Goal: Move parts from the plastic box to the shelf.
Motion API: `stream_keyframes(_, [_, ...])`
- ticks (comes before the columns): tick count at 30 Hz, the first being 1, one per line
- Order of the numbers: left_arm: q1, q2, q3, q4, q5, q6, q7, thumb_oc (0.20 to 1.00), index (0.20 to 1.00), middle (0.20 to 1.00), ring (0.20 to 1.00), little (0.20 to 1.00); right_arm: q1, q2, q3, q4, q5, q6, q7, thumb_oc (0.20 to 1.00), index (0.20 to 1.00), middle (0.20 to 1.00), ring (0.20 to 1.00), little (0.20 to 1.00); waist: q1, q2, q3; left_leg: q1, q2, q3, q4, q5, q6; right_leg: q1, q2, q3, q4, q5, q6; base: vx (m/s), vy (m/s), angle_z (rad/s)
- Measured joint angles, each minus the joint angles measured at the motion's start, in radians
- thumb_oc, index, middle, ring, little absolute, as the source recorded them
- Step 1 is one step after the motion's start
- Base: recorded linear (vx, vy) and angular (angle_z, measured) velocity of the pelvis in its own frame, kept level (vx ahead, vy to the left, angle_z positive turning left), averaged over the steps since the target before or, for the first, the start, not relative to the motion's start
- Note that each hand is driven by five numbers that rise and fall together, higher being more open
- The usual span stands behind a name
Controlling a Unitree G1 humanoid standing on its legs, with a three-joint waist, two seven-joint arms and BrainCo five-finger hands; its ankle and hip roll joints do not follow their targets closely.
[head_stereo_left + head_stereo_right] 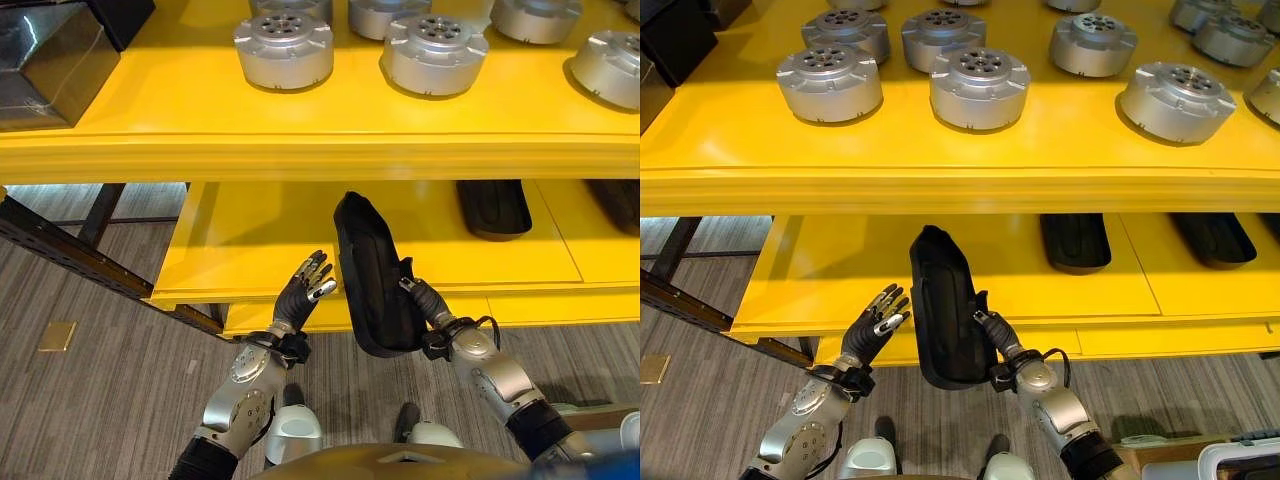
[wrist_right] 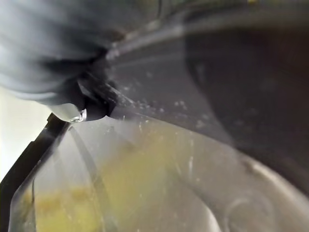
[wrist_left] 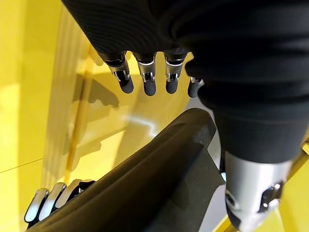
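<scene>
Lower shelf (image 1: 840, 270) left bare; black parts (image 1: 1076, 240) apparently crowd right.

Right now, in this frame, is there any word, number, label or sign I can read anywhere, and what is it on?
None can be read.
Black curved part in the right robot hand: no print shows.
Round silver metal parts on the upper yellow shelf: only holes on top, no marks.
Black parts on the lower shelf: plain.

Black part (image 1: 372, 280) in right hand (image 1: 420, 297)
</scene>
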Motion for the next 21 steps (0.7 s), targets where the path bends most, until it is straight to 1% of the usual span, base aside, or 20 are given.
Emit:
stream_keyframes(3, [-0.018, 0.025, 0.000, 0.000, -0.003, 0.021, -0.001, 1.000, 1.000, 1.000, 1.000, 1.000, -0.089, 0.004, -0.003, 0.037, 0.000, -0.001, -0.002, 0.200, 0.200, 0.200, 0.200, 0.200, 0.013, -0.011, -0.005, 0.000, -0.001, 0.001, 0.002, -0.002, -0.003, 0.001, -0.003, -0.004, 0.005, -0.001, 0.002, 0.06, -0.041, 0.03])
stream_keyframes(4, [-0.017, 0.030, 0.000, 0.000, -0.003, 0.037, -0.001, 1.000, 1.000, 1.000, 1.000, 1.000, -0.116, 0.009, -0.023, 0.057, 0.000, -0.005, -0.006, 0.200, 0.200, 0.200, 0.200, 0.200, 0.021, -0.017, -0.009, 0.000, 0.000, 0.000, 0.002, -0.002, -0.003, 0.002, -0.004, -0.007, 0.006, -0.001, 0.002, 0.05, -0.041, 0.07])
stream_keyframes(5, [-0.011, 0.031, 0.000, 0.000, -0.003, 0.040, 0.000, 1.000, 1.000, 1.000, 1.000, 1.000, -0.127, 0.016, -0.036, 0.070, 0.000, -0.012, -0.011, 0.200, 0.200, 0.200, 0.200, 0.200, 0.028, -0.021, -0.010, 0.000, -0.001, -0.002, 0.001, -0.002, -0.003, 0.002, -0.005, -0.009, 0.008, -0.002, 0.002, 0.06, -0.049, 0.08])
stream_keyframes(8, [-0.012, 0.050, 0.000, 0.000, -0.004, 0.077, 0.000, 1.000, 1.000, 1.000, 1.000, 1.000, -0.197, 0.020, -0.056, 0.133, 0.001, -0.014, -0.009, 0.200, 0.200, 0.200, 0.200, 0.200, 0.047, -0.032, -0.003, -0.012, -0.003, -0.014, 0.017, -0.005, -0.005, -0.003, -0.012, -0.015, 0.022, -0.006, 0.006, 0.05, -0.041, 0.08])
stream_keyframes(9, [-0.012, 0.055, 0.000, 0.001, -0.006, 0.081, 0.000, 1.000, 1.000, 1.000, 1.000, 1.000, -0.214, 0.020, -0.062, 0.148, 0.002, -0.013, -0.010, 0.200, 0.200, 0.200, 0.200, 0.200, 0.057, -0.034, -0.001, -0.013, -0.003, -0.018, 0.019, -0.006, -0.005, -0.003, -0.013, -0.017, 0.025, -0.006, 0.006, 0.05, -0.034, 0.07])
stream_keyframes(11, [-0.013, 0.061, 0.000, 0.001, -0.007, 0.084, 0.001, 1.000, 1.000, 1.000, 1.000, 1.000, -0.226, 0.020, -0.067, 0.154, 0.002, -0.012, -0.011, 0.200, 0.200, 0.200, 0.200, 0.200, 0.059, -0.036, 0.004, -0.014, -0.003, -0.020, 0.021, -0.007, -0.005, -0.003, -0.014, -0.020, 0.029, -0.009, 0.005, 0.02, -0.012, 0.07])
stream_keyframes(12, [-0.016, 0.074, 0.001, 0.001, -0.007, 0.093, 0.007, 1.000, 1.000, 1.000, 1.000, 1.000, -0.260, 0.020, -0.071, 0.164, 0.005, -0.012, -0.012, 0.200, 0.200, 0.200, 0.200, 0.200, 0.067, -0.038, 0.020, -0.019, -0.001, -0.026, 0.029, -0.007, -0.005, -0.004, -0.015, -0.026, 0.037, -0.012, 0.002, 0.03, 0.001, 0.08])
stream_keyframes(15, [-0.021, 0.075, 0.000, 0.001, -0.007, 0.106, 0.009, 1.000, 1.000, 1.000, 1.000, 1.000, -0.267, 0.024, -0.071, 0.164, 0.013, -0.008, -0.018, 0.200, 0.200, 0.200, 0.200, 0.200, 0.078, -0.031, 0.042, -0.031, -0.001, -0.032, 0.042, -0.012, -0.004, -0.006, -0.016, -0.031, 0.039, -0.012, 0.002, 0.04, 0.008, 0.07])
stream_keyframes(17, [-0.037, 0.075, -0.001, 0.001, -0.007, 0.107, 0.010, 1.000, 1.000, 1.000, 1.000, 1.000, -0.273, 0.032, -0.071, 0.171, 0.034, 0.009, -0.044, 0.200, 0.200, 0.200, 0.200, 0.200, 0.079, -0.023, 0.064, -0.044, -0.001, -0.041, 0.061, -0.016, -0.002, -0.007, -0.019, -0.038, 0.042, -0.012, 0.002, 0.02, 0.026, 0.10])
stream_keyframes(19, [-0.050, 0.077, -0.001, 0.001, -0.007, 0.109, 0.016, 1.000, 1.000, 1.000, 1.000, 1.000, -0.301, 0.045, -0.072, 0.213, 0.050, 0.021, -0.067, 0.200, 0.200, 0.200, 0.200, 0.200, 0.083, -0.015, 0.078, -0.047, -0.002, -0.043, 0.071, -0.022, -0.001, -0.007, -0.022, -0.038, 0.047, -0.012, 0.001, -0.01, 0.037, 0.02])
stream_keyframes(21, [-0.085, 0.079, -0.004, 0.003, -0.013, 0.110, 0.028, 1.000, 1.000, 1.000, 1.000, 1.000, -0.373, 0.058, -0.077, 0.295, 0.055, 0.030, -0.098, 0.200, 0.200, 0.200, 0.200, 0.200, 0.083, 0.002, 0.108, -0.052, -0.002, -0.046, 0.097, -0.033, 0.001, -0.009, -0.030, -0.038, 0.069, -0.020, -0.001, -0.02, 0.013, 0.02])
